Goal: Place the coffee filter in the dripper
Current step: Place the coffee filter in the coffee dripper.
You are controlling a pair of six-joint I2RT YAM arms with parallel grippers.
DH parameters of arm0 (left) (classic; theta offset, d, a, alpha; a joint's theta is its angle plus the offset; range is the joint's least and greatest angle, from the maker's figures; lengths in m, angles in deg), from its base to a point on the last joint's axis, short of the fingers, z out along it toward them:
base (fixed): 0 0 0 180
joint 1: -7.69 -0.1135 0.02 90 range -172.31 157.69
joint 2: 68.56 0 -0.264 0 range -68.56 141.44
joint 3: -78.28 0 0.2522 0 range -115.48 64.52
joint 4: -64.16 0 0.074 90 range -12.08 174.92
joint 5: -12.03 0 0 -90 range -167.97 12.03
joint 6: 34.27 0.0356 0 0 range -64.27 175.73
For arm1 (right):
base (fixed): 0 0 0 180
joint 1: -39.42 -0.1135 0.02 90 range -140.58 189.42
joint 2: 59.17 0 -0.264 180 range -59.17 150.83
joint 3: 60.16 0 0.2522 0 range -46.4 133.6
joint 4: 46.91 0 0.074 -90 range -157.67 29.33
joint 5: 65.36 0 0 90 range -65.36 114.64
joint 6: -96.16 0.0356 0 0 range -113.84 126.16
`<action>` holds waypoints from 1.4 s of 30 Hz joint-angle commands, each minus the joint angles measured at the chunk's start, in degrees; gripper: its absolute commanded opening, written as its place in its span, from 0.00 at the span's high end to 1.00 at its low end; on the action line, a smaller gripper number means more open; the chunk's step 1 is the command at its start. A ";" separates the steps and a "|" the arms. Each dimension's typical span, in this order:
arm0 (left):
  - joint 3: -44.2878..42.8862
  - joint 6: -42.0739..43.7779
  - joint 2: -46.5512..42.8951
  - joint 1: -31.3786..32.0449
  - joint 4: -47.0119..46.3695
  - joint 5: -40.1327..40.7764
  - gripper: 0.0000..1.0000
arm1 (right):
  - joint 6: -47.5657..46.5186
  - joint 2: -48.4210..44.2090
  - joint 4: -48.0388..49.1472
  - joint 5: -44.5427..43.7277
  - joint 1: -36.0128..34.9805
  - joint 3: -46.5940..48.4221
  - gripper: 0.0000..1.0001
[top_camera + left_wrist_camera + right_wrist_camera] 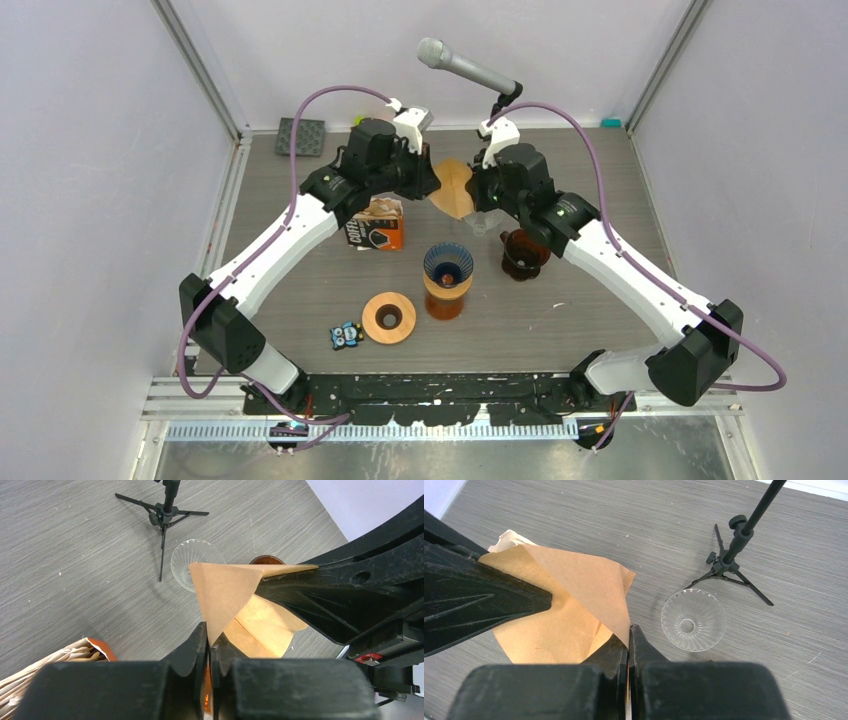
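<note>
1. Aloft, the filter [455, 187] hangs partly opened between both arms.
2. Left gripper [209, 641]: jaws pinched tight on one filter edge.
3. Right gripper [629, 639]: jaws pinched tight on the opposite edge.
4. Glass dripper [694, 620] stands on the table [574, 520] just beside the filter.

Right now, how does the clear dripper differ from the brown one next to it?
The clear dripper is colourless ribbed glass; the brown dripper is dark amber. The clear dripper sits farther from the arm bases, half hidden under the right arm in the top view; the brown dripper shows plainly. Both stand mouth-up on the table.
</note>
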 commanded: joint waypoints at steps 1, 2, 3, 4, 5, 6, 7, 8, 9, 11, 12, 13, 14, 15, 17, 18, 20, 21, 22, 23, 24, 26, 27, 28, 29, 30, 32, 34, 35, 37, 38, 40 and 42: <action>0.38 1.82 -2.43 0.27 -3.69 -1.99 0.87 | -0.08 -2.38 2.58 2.95 0.25 -0.14 1.00; 0.37 2.73 -2.46 0.30 -3.66 -2.14 0.83 | -0.58 -2.44 2.58 3.23 0.23 -0.21 1.00; 0.44 3.37 -2.64 0.27 -3.71 -2.24 0.79 | -0.94 -2.48 2.58 3.64 0.23 -0.30 1.00; 0.55 4.24 -2.85 0.31 -3.72 -2.24 0.75 | -1.43 -2.55 2.50 4.14 0.23 -0.44 1.00; 0.77 5.01 -3.13 0.29 -3.87 -2.27 0.70 | -1.84 -2.65 2.47 4.89 0.23 -0.56 1.00; 0.95 5.88 -3.30 0.26 -3.92 -2.24 0.67 | -2.29 -2.77 2.44 5.61 0.24 -0.72 1.00; 1.01 6.60 -3.50 0.27 -3.96 -2.22 0.62 | -2.73 -2.83 2.44 6.37 0.23 -0.88 1.00; 1.09 7.26 -3.59 0.24 -3.91 -2.26 0.58 | -3.04 -2.91 2.41 7.12 0.26 -1.00 1.00; 1.11 7.76 -3.76 0.28 -3.84 -2.17 0.54 | -3.46 -2.92 2.24 7.86 0.28 -1.18 1.00; 1.03 8.61 -3.92 0.23 -3.66 -2.25 0.46 | -4.05 -2.72 1.79 8.50 0.23 -1.29 1.00; 0.96 9.08 -4.02 0.29 -3.48 -2.28 0.41 | -4.41 -2.55 1.48 8.51 0.23 -1.13 1.00; 0.86 9.67 -4.09 0.25 -3.36 -2.48 0.38 | -4.63 -2.42 1.21 10.48 0.23 -1.09 1.00; 0.70 10.10 -4.17 0.27 -3.25 -2.66 0.34 | -4.90 -2.19 0.88 11.24 0.26 -1.01 1.00; 0.52 10.76 -4.16 0.31 -3.06 -3.03 0.30 | -5.14 -2.01 0.48 11.74 0.24 -0.84 1.00; 0.04 11.78 -4.01 0.28 -2.46 -3.32 0.24 | -5.64 -1.82 -0.19 12.83 0.28 -0.68 1.00; -0.31 12.32 -3.91 0.28 -2.17 -3.32 0.23 | -5.81 -1.71 -0.39 13.30 0.24 -0.66 1.00; -0.60 13.49 -3.61 0.27 -1.89 -3.18 0.22 | -6.07 -1.61 -0.58 14.07 0.23 -0.58 1.00; -0.65 13.92 -3.56 0.28 -1.79 -2.99 0.21 | -6.17 -1.63 -0.71 14.59 0.26 -0.63 1.00; -0.65 14.30 -3.52 0.23 -1.72 -2.83 0.21 | -6.28 -1.67 -0.94 15.04 0.23 -0.59 1.00; -0.70 14.57 -3.52 0.25 -1.85 -2.72 0.21 | -6.42 -1.70 -1.00 15.45 0.24 -0.56 1.00; -0.74 14.83 -3.42 0.31 -1.84 -2.71 0.21 | -6.65 -1.68 -1.14 15.54 0.23 -0.51 1.00; -1.02 15.09 -3.34 0.25 -1.81 -2.65 0.21 | -7.03 -1.69 -1.36 15.30 0.26 -0.50 1.00; -1.21 15.14 -3.32 0.24 -1.70 -2.75 0.21 | -7.15 -1.77 -1.46 15.09 0.30 -0.50 1.00; -1.33 15.18 -3.24 0.24 -1.46 -2.87 0.22 | -7.26 -1.85 -1.46 14.89 0.29 -0.51 1.00; -1.50 15.27 -3.20 0.26 -1.14 -2.98 0.22 | -7.27 -1.94 -1.46 14.61 0.28 -0.50 1.00; -1.62 15.28 -3.04 0.27 -0.84 -3.03 0.22 | -7.27 -2.08 -1.47 14.20 0.24 -0.45 1.00; -1.54 15.11 -3.09 0.31 -0.24 -3.41 0.24 | -7.07 -2.42 -1.59 13.21 0.23 -0.27 1.00; -1.55 14.58 -3.07 0.25 0.40 -4.15 0.25 | -6.65 -2.56 -2.12 12.60 0.23 0.33 1.00; -1.65 14.17 -3.14 0.26 0.76 -4.65 0.25 | -6.39 -2.66 -2.61 12.66 0.29 0.74 1.00; -1.62 13.21 -3.39 0.24 0.95 -6.38 0.27 | -5.83 -2.74 -3.62 13.30 0.23 1.65 0.99; -1.71 12.80 -3.52 0.25 1.02 -7.08 0.29 | -5.62 -2.75 -4.15 13.60 0.23 2.13 1.00; -1.84 12.03 -3.54 0.29 1.02 -8.43 0.33 | -5.27 -2.96 -5.10 13.86 0.28 3.12 1.00; -1.90 11.38 -3.49 0.27 1.15 -9.36 0.36 | -5.16 -3.29 -5.95 13.72 0.28 3.76 1.00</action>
